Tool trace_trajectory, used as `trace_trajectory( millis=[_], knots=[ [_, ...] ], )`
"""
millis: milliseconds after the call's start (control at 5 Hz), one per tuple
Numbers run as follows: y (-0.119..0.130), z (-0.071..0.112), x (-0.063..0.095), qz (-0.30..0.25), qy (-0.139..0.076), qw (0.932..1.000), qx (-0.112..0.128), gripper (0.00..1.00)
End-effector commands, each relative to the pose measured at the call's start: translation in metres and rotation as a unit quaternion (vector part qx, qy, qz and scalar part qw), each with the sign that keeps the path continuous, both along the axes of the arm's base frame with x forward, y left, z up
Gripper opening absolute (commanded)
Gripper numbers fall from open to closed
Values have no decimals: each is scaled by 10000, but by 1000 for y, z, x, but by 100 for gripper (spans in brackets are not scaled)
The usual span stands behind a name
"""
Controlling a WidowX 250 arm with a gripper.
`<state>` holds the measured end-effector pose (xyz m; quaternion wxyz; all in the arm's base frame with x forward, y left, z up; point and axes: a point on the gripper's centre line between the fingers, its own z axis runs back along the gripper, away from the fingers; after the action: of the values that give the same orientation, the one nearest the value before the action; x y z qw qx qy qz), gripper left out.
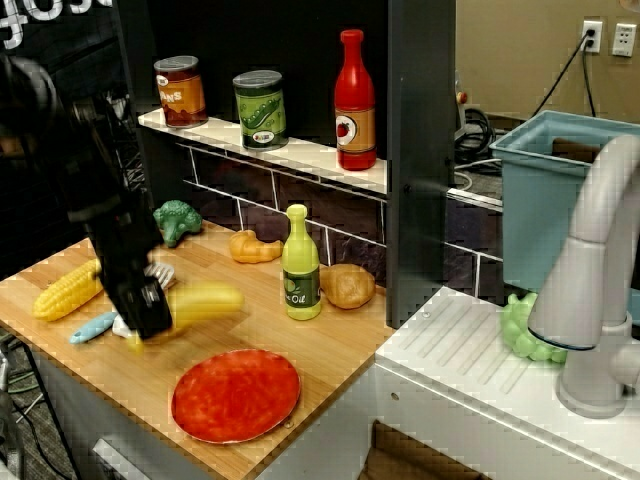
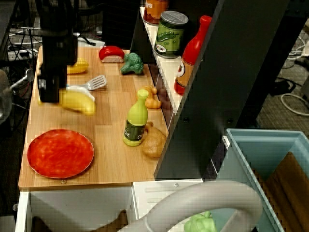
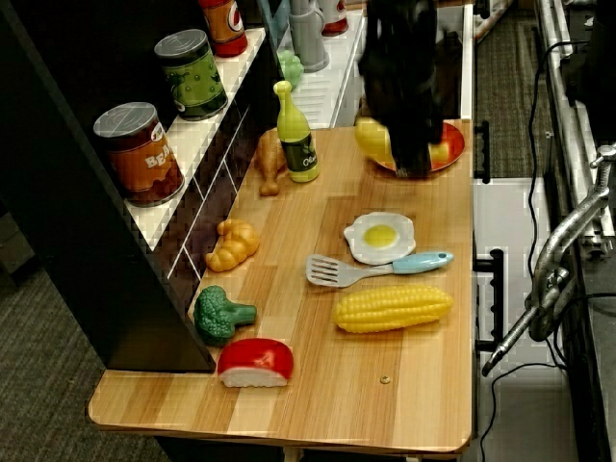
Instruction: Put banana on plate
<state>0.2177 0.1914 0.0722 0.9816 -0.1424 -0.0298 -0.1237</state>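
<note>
The yellow banana [image 1: 207, 302] hangs a little above the wooden counter, blurred, with one end inside my black gripper [image 1: 150, 325], which is shut on it. The round red-orange plate [image 1: 236, 394] lies flat near the counter's front edge, to the right of and below the banana in the front view. Seen from overhead, the banana [image 2: 78, 101] sits just beyond the plate [image 2: 60, 152], with the gripper [image 2: 48, 93] at its left end. In the end-on view the arm hides most of the plate [image 3: 449, 154], and the banana [image 3: 372, 140] shows beside it.
A corn cob [image 1: 68, 290], a blue-handled spatula [image 3: 375, 268] and a fried egg [image 3: 380, 237] lie behind the gripper. Broccoli [image 1: 177, 220], a croissant [image 1: 255, 247], an olive oil bottle [image 1: 301, 265] and a brown chicken piece [image 1: 347, 286] line the back wall. Cans stand on the shelf; a sink faucet [image 1: 590, 270] is at right.
</note>
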Motion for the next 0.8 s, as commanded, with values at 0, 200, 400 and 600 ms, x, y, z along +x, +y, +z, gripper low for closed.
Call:
trace_trajectory(
  millis=[0, 200, 400, 600],
  knots=[
    [-3, 42, -16, -292, -222, 9993, 58, 0],
    [-16, 28, -27, -464, -112, 9988, 147, 0],
    [-32, 16, -39, -614, -36, 9979, 225, 0],
    [-49, 9, -47, -751, -26, 9968, 260, 0]
  ],
)
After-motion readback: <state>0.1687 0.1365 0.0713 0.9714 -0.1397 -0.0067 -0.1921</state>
